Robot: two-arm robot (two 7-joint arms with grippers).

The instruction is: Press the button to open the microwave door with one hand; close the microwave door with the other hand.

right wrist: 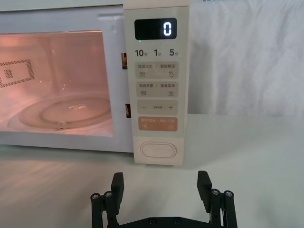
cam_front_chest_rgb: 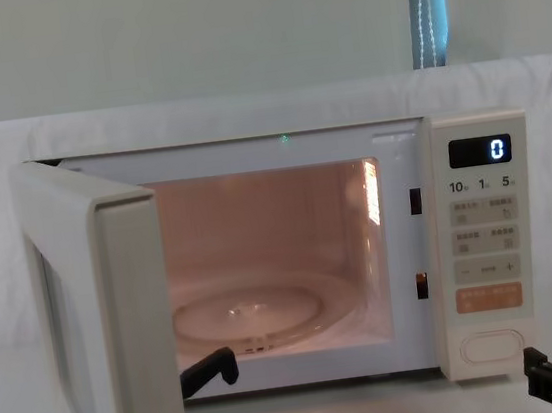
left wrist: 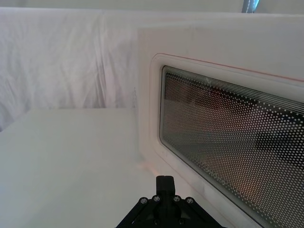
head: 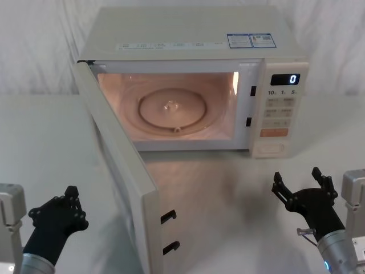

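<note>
While one microwave door (head: 122, 171) hangs open, two hands (head: 302, 191) hover.

I see cream microwave door (head: 122, 165) w/ dotted dark window (left wrist: 237, 142), cream button (right wrist: 158, 150), orange key (right wrist: 157, 124), black hands.

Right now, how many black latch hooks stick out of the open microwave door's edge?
2. Both sit on the free edge of the microwave door: an upper hook and a lower hook just beneath it.
</note>
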